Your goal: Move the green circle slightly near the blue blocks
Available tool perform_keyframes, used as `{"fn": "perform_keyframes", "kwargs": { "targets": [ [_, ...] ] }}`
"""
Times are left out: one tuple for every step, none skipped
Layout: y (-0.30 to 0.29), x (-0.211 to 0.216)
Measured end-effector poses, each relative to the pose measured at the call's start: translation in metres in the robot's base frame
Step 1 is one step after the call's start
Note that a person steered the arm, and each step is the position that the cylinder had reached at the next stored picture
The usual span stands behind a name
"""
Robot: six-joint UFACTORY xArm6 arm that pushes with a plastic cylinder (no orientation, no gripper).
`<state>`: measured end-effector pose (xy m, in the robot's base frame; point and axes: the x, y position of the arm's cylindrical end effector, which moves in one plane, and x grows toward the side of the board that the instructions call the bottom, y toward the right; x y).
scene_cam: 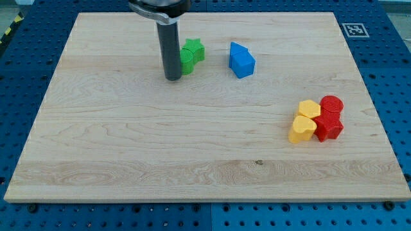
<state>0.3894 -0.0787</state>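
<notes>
Just right of my tip point(173, 78), touching: green circle point(185, 60).

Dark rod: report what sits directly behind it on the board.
Behind the rod, to the view's right of my tip, sit two green blocks pressed together, one star-shaped. The rod covers their left edges, so whether my tip touches them cannot be seen.
</notes>
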Motion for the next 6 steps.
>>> {"fn": "perform_keyframes", "kwargs": {
  "targets": [
    [-0.041, -0.005],
    [-0.033, -0.027],
    [-0.011, -0.034],
    [0.023, -0.032],
    [0.042, -0.027],
    [0.019, -0.024]
  ]
}}
